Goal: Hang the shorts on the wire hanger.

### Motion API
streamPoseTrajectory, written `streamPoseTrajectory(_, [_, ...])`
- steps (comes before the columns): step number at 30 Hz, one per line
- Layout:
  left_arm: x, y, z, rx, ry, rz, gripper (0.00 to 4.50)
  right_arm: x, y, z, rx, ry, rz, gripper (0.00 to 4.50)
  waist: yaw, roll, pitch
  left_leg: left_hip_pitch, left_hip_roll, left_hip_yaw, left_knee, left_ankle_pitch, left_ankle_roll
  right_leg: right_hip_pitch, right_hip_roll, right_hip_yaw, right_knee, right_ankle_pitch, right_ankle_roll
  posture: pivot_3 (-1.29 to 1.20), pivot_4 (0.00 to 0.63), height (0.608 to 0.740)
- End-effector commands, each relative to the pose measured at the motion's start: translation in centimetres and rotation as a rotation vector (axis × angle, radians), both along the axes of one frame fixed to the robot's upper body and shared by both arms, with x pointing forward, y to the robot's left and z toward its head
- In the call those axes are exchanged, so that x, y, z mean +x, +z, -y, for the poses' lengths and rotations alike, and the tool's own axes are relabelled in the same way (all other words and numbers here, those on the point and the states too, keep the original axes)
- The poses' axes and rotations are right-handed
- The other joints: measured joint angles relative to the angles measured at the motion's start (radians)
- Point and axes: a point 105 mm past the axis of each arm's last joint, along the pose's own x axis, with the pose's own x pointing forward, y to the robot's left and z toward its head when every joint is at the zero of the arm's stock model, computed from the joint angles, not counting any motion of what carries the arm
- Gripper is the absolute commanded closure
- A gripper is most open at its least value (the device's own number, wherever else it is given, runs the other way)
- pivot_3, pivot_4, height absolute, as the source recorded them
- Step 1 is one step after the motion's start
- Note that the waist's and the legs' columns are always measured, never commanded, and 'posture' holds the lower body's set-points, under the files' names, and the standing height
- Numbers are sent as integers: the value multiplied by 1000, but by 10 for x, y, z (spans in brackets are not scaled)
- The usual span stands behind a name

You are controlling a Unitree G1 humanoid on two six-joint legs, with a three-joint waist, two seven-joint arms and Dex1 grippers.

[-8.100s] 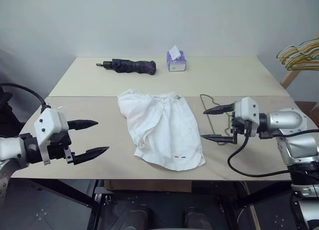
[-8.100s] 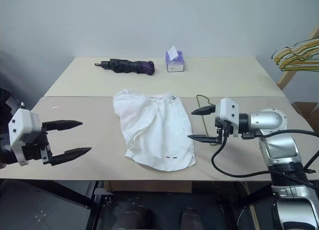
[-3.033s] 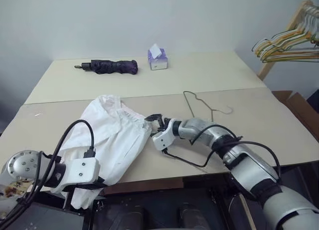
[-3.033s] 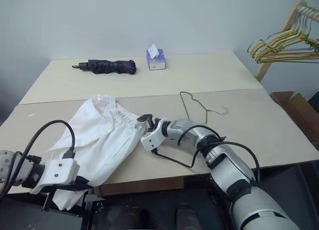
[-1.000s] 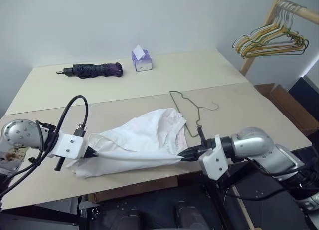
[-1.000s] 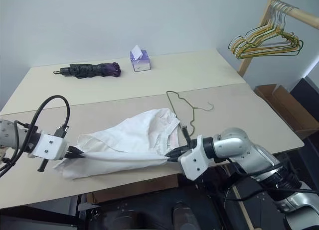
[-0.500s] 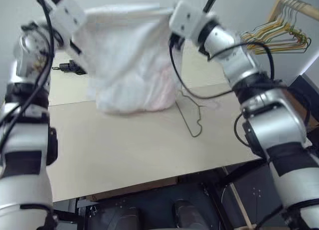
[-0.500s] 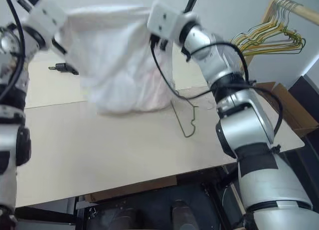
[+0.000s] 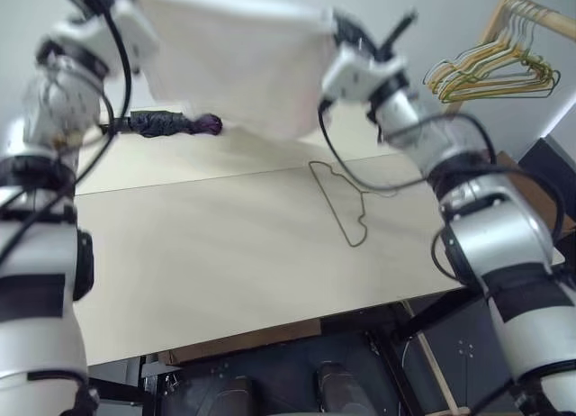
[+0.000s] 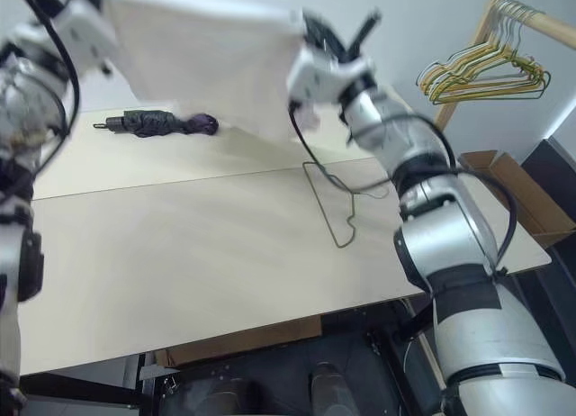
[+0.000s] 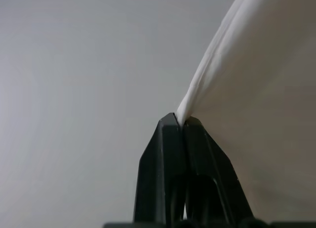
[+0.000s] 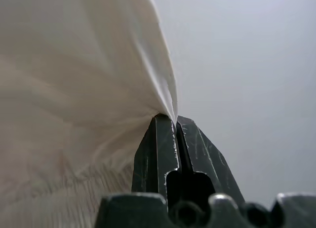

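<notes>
- One pair of shorts, white, is held up in the air above the far part of the table, stretched between the two hands and touching nothing below.
- Two hands: the left hand is clenched on one edge of the shorts, with the cloth running out from between its black fingertips.
- The right hand is likewise clenched on the other edge, the fabric bunching into folds where it is pinched.
- One wire hanger lies flat on the table, below and just to the right of the hanging shorts, with its hook pointing toward the right edge. It lies apart from the shorts.
- One dark folded umbrella lies on the far side of the table, partly behind the lower hem of the shorts.
- One bunch of yellow and green hangers hangs from a wooden rail off to the right, well apart from the table; how many there are I cannot tell.
</notes>
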Motion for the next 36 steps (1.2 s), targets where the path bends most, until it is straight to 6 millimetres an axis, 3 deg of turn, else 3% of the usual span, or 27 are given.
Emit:
streamPoseTrajectory(1, [-32, -26, -10, 10, -122, -144, 4500, -21, -38, 7, -131, 136, -64, 4475, -13, 1, -1, 0, 2, -1, 0, 0, 0, 0, 0, 1, 2, 0, 0, -97, 0, 740])
streamPoseTrajectory(4, [-59, -91, -15, 97, -178, -410, 4500, -44, -92, 9, -286, 261, -191, 4475, -45, 2, -3, 0, 4, -1, -1, 0, 0, 0, 1, 1, 2, 0, 0, -91, 0, 740])
streamPoseTrajectory(7, [-90, -147, -18, 167, -199, -657, 4500, -66, -133, 16, -401, 342, -301, 4475, -69, 2, -8, 0, 4, -1, -2, -1, 1, 1, 1, 2, 0, 0, 1, -87, 0, 740])
streamPoseTrajectory(12, [-144, -195, -8, 240, -283, -990, 4500, -92, -173, 27, -536, 413, -421, 4475, -77, 2, -8, 12, 8, -2, -2, -2, 2, 15, 2, 1, -9, 0, 1, -85, 6, 740])
streamPoseTrajectory(17, [-185, -212, -6, 381, -356, -1246, 4500, -108, -198, 36, -662, 431, -476, 4475, -55, 2, -8, 29, 9, -2, -4, -3, 2, 34, 3, 0, -12, -2, 0, -95, 20, 740])
streamPoseTrajectory(22, [-231, -221, -10, 527, -408, -1477, 4500, -103, -200, 40, -665, 359, -442, 4475, -50, 2, -8, 32, 10, 0, -4, -4, 3, 35, 3, 0, -11, -4, -1, -110, 38, 740])
streamPoseTrajectory(29, [-252, -225, -4, 479, -406, -1526, 4500, -113, -205, 43, -660, 361, -438, 4475, -31, 2, -8, 36, 10, 1, -4, -5, 5, 40, 4, 1, -12, -8, -2, -114, 43, 740])
streamPoseTrajectory(35, [-266, -250, -6, 449, -399, -1601, 4500, -116, -202, 40, -634, 361, -429, 4475, -28, 2, -8, 42, 12, 1, -4, -8, 6, 48, 4, 0, -14, -15, 2, -113, 45, 740])
streamPoseTrajectory(36, [-266, -259, -9, 441, -386, -1607, 4295, -117, -201, 40, -626, 363, -431, 4266, -26, 3, -8, 42, 12, 1, -4, -9, 6, 48, 4, 0, -14, -14, 1, -112, 45, 740])
